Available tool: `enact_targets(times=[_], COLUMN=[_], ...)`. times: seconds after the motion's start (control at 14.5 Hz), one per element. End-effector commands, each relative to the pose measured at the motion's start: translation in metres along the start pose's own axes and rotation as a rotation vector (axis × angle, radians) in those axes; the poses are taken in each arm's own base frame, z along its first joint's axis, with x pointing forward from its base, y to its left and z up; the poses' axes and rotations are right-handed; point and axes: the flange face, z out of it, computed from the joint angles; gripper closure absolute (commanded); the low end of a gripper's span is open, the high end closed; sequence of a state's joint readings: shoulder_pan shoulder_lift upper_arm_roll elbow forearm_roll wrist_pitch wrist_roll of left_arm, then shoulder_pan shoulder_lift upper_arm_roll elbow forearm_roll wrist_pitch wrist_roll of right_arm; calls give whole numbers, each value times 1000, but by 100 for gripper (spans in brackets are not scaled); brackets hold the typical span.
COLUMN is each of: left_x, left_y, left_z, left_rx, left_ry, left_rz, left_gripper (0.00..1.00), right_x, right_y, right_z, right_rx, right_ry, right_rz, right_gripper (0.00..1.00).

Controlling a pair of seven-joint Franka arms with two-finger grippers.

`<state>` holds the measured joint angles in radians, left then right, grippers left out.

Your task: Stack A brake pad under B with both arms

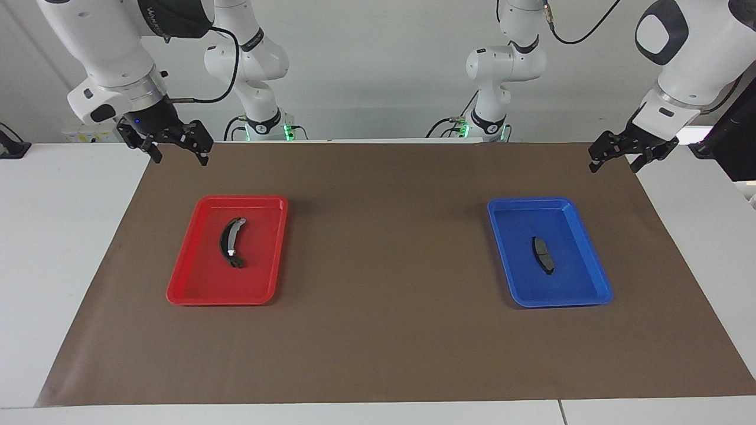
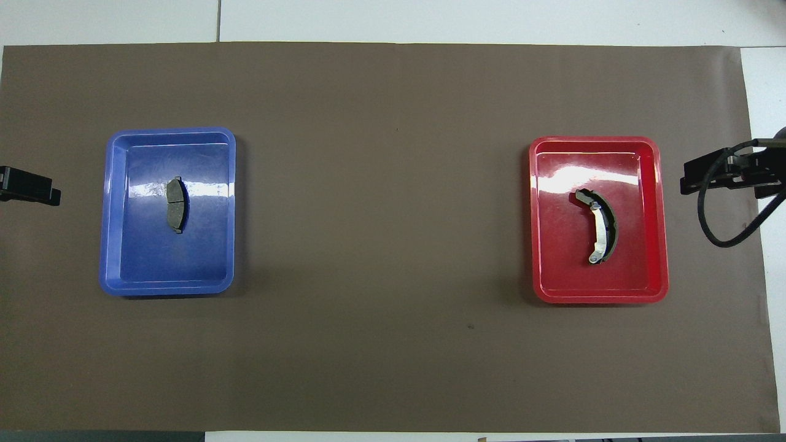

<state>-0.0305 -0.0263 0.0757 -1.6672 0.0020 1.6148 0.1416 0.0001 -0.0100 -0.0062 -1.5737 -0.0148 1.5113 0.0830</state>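
Nothing lifted yet, nothing stacked. Small flat dark-grey brake pad with a groove across its middle [image 1: 543, 255] lying in the shallow blue plastic tray [image 1: 596, 277] toward the left arm's end of the brown-covered table [image 1: 384, 342], long axis running roughly away from the robots. Longer crescent-shaped black brake shoe with silvery metal bits [image 1: 231, 242] resting in the matching red plastic tray [image 1: 183, 283] toward the right arm's end, arc also running roughly away from the robots. One part per tray, trays well apart, bare mat between. Left claw [image 1: 612, 158] up in the air over the mat's edge at its own end, fingers apart, clamped on nothing; blue tray and grey pad well apart from it, down and toward the table's middle. Right claw [image 1: 180, 149] likewise raised over the mat's edge at its end, fingers spread, empty, red tray just ahead and below. Left arm clearly the nearer one for the pad, right arm for the shoe. Likely first call: descend with the fingers closing across the pad's short width.
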Motion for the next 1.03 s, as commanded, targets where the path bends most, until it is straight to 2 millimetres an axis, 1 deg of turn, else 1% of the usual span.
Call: enact_targets(times=[0.0, 0.07, 0.14, 0.21, 0.34, 0.55, 0.69, 0.83, 0.96], left_x=[-4, -4, -4, -6, -3, 3, 14, 20, 20], left_y=[10, 21, 26, 28, 29, 32, 43, 60, 55], left_z=[-3, 2, 6, 14, 36, 76, 116, 160, 200], left_rx=[16, 16, 18, 20, 19, 21, 20, 21, 23], left_ry=[13, 15, 35, 64, 73, 87, 76, 89, 79], left_rz=[29, 37, 43, 49, 49, 22, -7, -27, -40], left_gripper=[1, 2, 2, 3, 3, 3, 3, 4, 4], right_x=[-1, -1, -1, -1, -1, -1, -1, -1, -1], right_y=[1, 1, 1, 1, 1, 1, 1, 1, 1], right_z=[2, 2, 3, 2, 2, 2, 2, 2, 2], right_rx=[19, 19, 19, 19, 19, 19, 19, 19, 19], right_ry=[-6, -4, -8, -6, -6, -6, -4, -6, -6], right_rz=[-3, -3, -3, -3, -3, -3, -3, -3, -3], right_gripper=[0, 0, 0, 0, 0, 0, 0, 0, 0])
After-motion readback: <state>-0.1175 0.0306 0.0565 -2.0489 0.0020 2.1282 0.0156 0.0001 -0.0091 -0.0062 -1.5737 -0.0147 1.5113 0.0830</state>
